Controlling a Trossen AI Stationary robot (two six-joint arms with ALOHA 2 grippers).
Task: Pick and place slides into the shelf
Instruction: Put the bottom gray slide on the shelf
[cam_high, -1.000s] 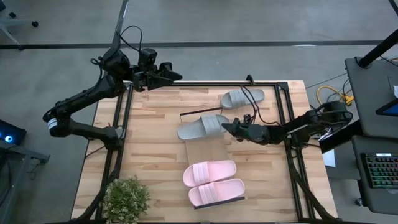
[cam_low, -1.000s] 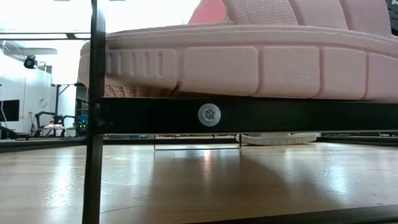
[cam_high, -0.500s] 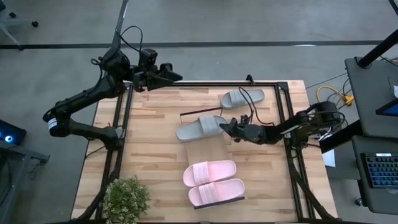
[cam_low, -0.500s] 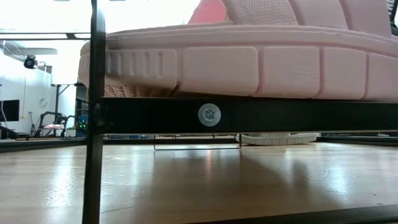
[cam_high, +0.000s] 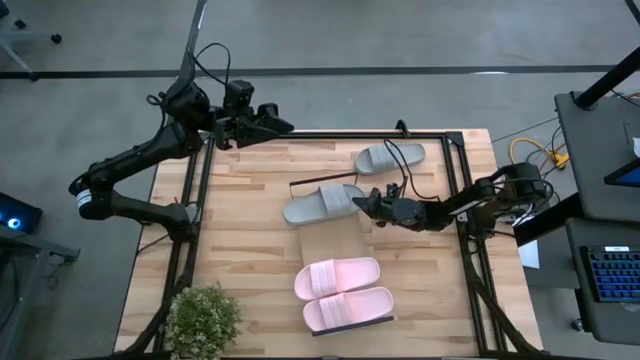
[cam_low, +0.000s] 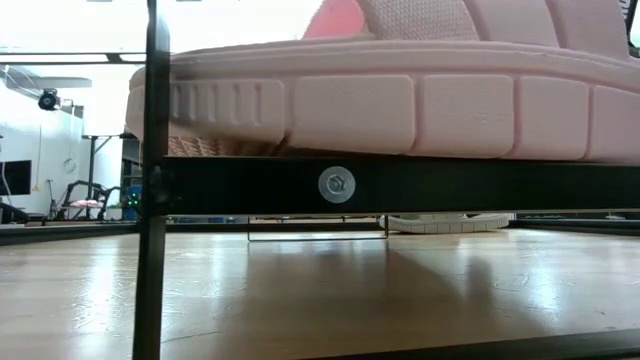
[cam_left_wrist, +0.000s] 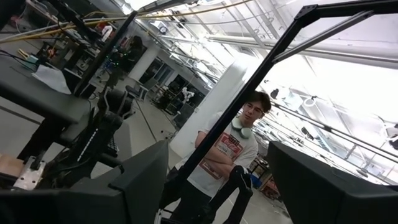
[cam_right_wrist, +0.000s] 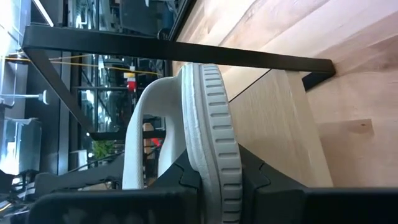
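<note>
Slightly further over the shelf than a second ago: the grey slide in the right end effector (cam_high: 372, 203) has shifted toward the left arm's side, and nothing else has changed. That end effector is clamped on the sole edge of this grey slide (cam_high: 322, 204) at its toe end; the right wrist view shows the ribbed sole (cam_right_wrist: 211, 143) pinched between the two dark fingers (cam_right_wrist: 267, 180), strap arching off to one side. An edge grip makes sense to me, since it leaves the sole free to land flat on the board. The slide sits at the far end of the shelf (cam_high: 330, 244), partly overhanging it. Its long axis runs across the bench and crosswise to the shelf's length, free end pointing at the left arm's side, strap up. That matches the pink pair (cam_high: 342, 291), which already lies side by side on the near end of the shelf, each crosswise too. The low view shows one pink sole (cam_low: 400, 100) resting above the black frame rail (cam_low: 400, 185). The second grey slide (cam_high: 389, 157) is on the bench (cam_high: 240, 230) beyond the shelf, near the far edge, also lying roughly crosswise, not yet picked. The left end effector (cam_high: 280, 124) is parked above the far-left corner of the bench, fingers (cam_left_wrist: 323, 180) apart, holding nothing; a person shows in the room behind it. A potted plant (cam_high: 202, 318) sits at the near-left corner.
</note>
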